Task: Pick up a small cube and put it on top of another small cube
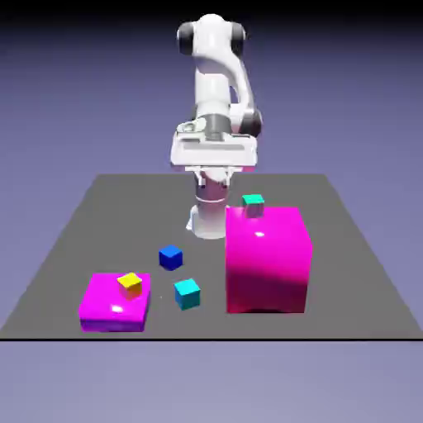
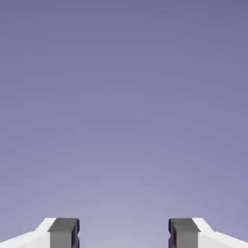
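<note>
Closest to the camera in the exterior view, toward the exterior view's left, a low, flat, glossy magenta block is seen lying on the dark grey square tabletop. A small yellow cube is seen at the block's right part; whether it is carried on top cannot be told for certain. Between this block and a large, tall, glossy magenta block on the exterior view's right, a small glossy bright cyan cube is placed on the tabletop, apart from both. The small glossy dark blue cube is set a little farther back, also on the tabletop, near the cyan cube but not touched by it. By the tall block's rear top edge, a small teal-green cube is seen, its lower part looking faintly blended with the magenta. Farther back, the white robot arm is mounted at the table's far side, with its two-finger gripper held raised above the tabletop. The grey fingertips are spread wide, and nothing is gripped between them; only blue-violet backdrop is shown beyond them in the hand view.
</note>
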